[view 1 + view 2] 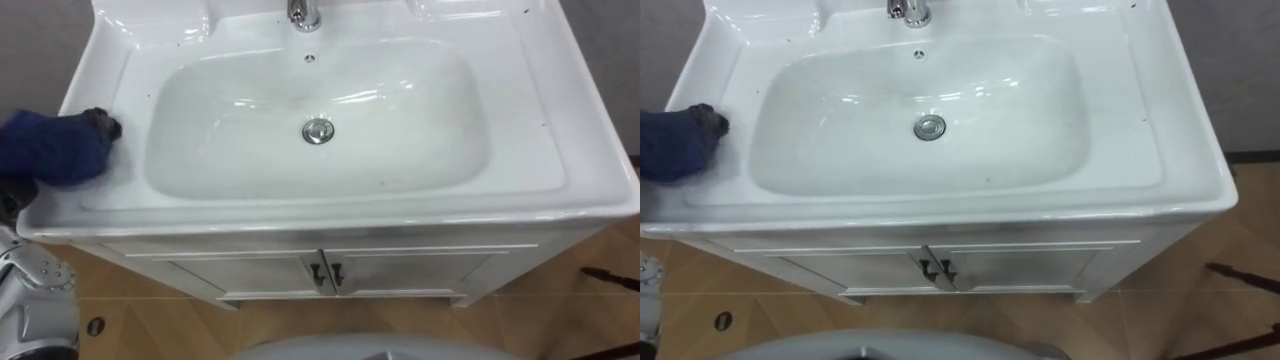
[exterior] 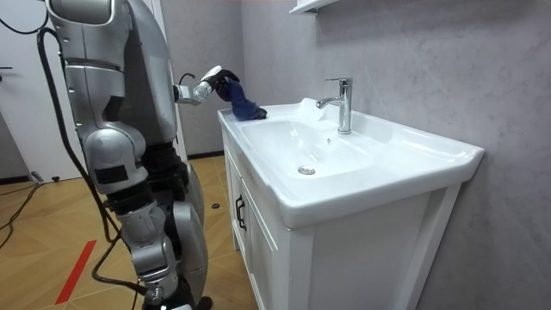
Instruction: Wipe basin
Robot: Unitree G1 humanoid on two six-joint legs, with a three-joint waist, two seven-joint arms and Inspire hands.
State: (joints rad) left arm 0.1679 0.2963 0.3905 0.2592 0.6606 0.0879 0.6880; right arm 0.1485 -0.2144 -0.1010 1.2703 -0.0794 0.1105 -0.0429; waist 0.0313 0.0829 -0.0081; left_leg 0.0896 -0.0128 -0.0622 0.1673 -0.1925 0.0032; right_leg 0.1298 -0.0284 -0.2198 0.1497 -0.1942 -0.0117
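A: On the left rim of the basin [image 1: 100, 60] — is the blue cloth [image 1: 50, 148] gripped?

B: Yes, the left hand [image 2: 208, 88] is clenched round it. I'd press flat, then sweep into the bowl toward the drain [image 1: 318, 131] — overlapping passes.

words: none can be read | numbers: none | signs: none | looked on: basin [image 1: 560, 150], tap [image 1: 303, 12], cupboard doors [image 1: 400, 270]
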